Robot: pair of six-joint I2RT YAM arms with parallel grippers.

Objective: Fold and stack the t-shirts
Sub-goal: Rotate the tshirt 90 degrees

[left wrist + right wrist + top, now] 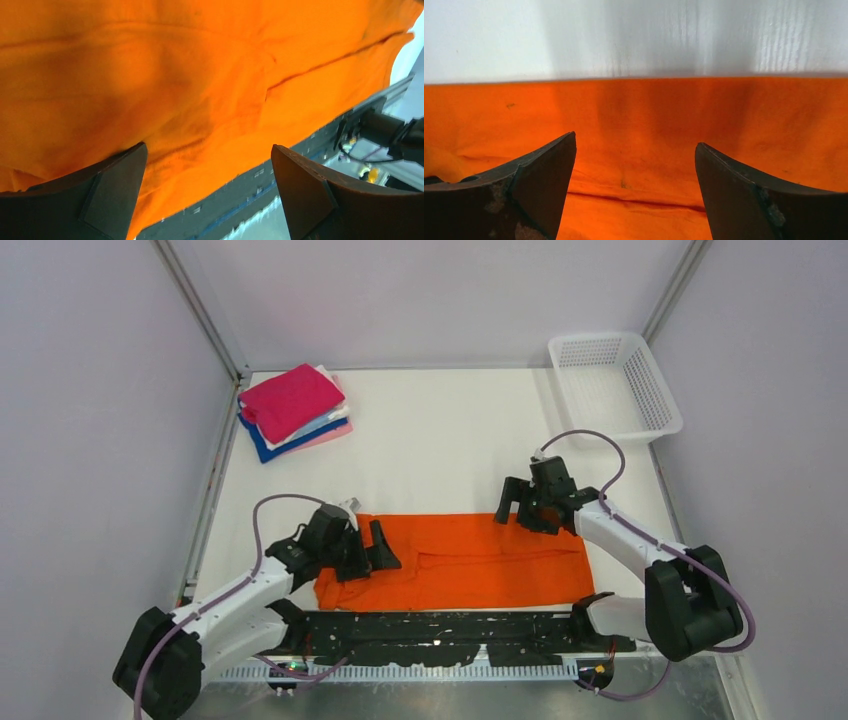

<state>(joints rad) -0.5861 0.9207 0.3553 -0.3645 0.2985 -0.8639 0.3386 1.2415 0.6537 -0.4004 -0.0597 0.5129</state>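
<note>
A bright orange t-shirt (460, 560) lies folded into a long band near the table's front edge. My left gripper (378, 548) is open and empty just above its left end; the orange cloth (200, 75) fills the left wrist view between the spread fingers (115, 185). My right gripper (520, 502) is open and empty over the shirt's far right edge; the right wrist view shows the cloth (639, 130) and a fold line below the fingers (549, 175). A stack of folded t-shirts (293, 410), magenta on top, with white, light blue, pink and dark blue under it, sits at the back left.
A white plastic mesh basket (612, 385) stands at the back right corner. A black strip (450, 635) runs along the front edge between the arm bases. Grey walls close in the table on the left, back and right.
</note>
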